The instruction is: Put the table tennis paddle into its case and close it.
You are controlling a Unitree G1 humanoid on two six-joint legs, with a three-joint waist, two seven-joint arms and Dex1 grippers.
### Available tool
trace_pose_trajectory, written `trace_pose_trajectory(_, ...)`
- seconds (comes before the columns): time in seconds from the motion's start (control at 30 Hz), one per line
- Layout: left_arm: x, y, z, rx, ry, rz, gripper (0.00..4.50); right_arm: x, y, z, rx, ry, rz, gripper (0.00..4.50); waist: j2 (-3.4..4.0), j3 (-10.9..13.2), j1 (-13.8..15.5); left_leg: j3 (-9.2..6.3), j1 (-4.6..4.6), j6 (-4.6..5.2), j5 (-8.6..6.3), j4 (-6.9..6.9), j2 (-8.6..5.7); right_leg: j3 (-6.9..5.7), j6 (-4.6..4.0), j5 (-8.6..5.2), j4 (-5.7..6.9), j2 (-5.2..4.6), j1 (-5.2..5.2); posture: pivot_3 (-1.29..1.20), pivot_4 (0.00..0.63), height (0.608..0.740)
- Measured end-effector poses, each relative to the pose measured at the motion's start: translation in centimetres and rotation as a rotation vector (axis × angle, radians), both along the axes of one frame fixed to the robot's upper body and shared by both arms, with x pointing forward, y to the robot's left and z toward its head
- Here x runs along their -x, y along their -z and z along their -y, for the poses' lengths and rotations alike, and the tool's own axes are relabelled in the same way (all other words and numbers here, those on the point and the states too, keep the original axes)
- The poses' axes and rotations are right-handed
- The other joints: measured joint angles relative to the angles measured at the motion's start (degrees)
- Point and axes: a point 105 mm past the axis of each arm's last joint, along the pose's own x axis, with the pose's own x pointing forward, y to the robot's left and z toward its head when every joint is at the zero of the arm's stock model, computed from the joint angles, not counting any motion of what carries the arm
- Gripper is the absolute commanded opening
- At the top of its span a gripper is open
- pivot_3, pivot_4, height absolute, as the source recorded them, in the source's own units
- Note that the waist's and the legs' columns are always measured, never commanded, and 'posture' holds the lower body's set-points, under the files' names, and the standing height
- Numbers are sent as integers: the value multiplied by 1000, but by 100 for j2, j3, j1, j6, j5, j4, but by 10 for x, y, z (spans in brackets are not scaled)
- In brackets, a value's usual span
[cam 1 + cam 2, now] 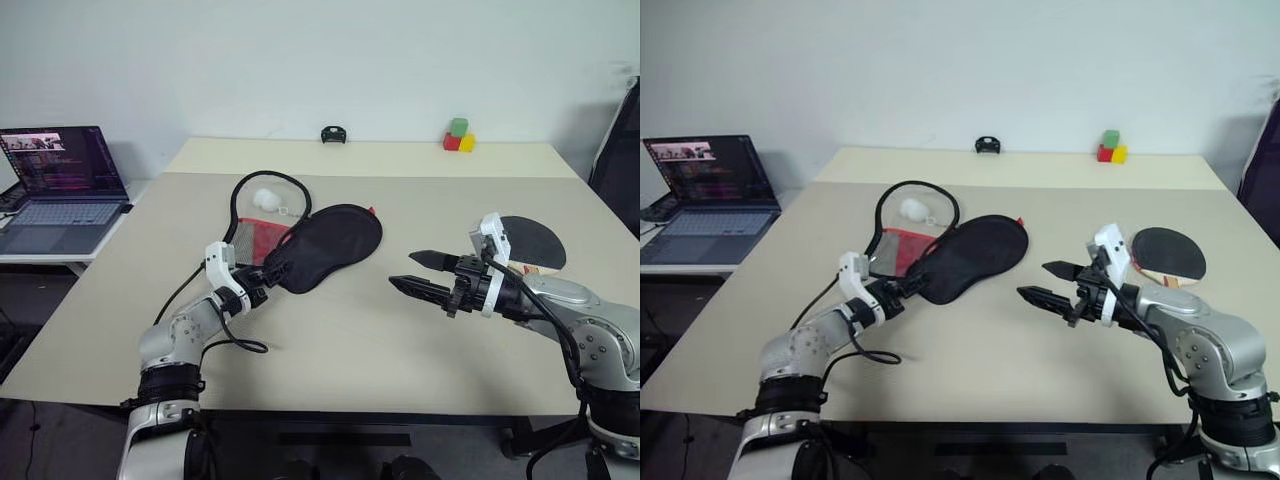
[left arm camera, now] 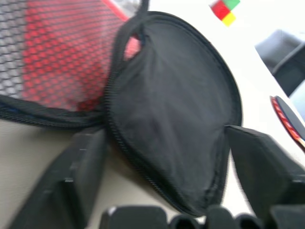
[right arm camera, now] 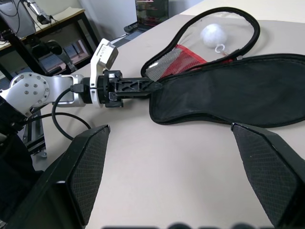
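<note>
The case (image 1: 335, 243) lies open on the table: a black flap spread toward the middle, and a red mesh half (image 1: 262, 240) with a black zip edge looping behind it. My left gripper (image 1: 275, 272) is at the flap's narrow end. In the left wrist view its fingers (image 2: 71, 181) stand apart on either side of that end of the case (image 2: 176, 119). My right gripper (image 1: 420, 272) hovers open over the table right of the case, empty. The table tennis paddle (image 1: 532, 243) lies flat behind it, black blade up, its handle mostly hidden.
A white ball (image 1: 267, 200) sits inside the zip loop. At the table's far edge are coloured blocks (image 1: 459, 137) and a small black object (image 1: 333, 134). A laptop (image 1: 62, 185) stands on a side table to the left. Bare tabletop (image 1: 350, 330) lies between the grippers.
</note>
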Motion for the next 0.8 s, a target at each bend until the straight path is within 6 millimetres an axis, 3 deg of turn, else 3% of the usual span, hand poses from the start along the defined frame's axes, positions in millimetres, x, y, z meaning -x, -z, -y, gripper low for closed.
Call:
trace_pose_trajectory(0.27,1,10,19,37,12,-66,109,0,4,5,9,30,-10,4500,-1,1,99,-10,-4,0,-1,7,-6,-6,0,0,-8,-3,8,0,150,740)
trace_pose_trajectory(0.8,18,2,111,99,222,-103,27,1,-1,13,14,62,9,4500,-4,3,84,-16,-3,0,0,9,-8,-9,1,0,-9,-1,15,0,150,740)
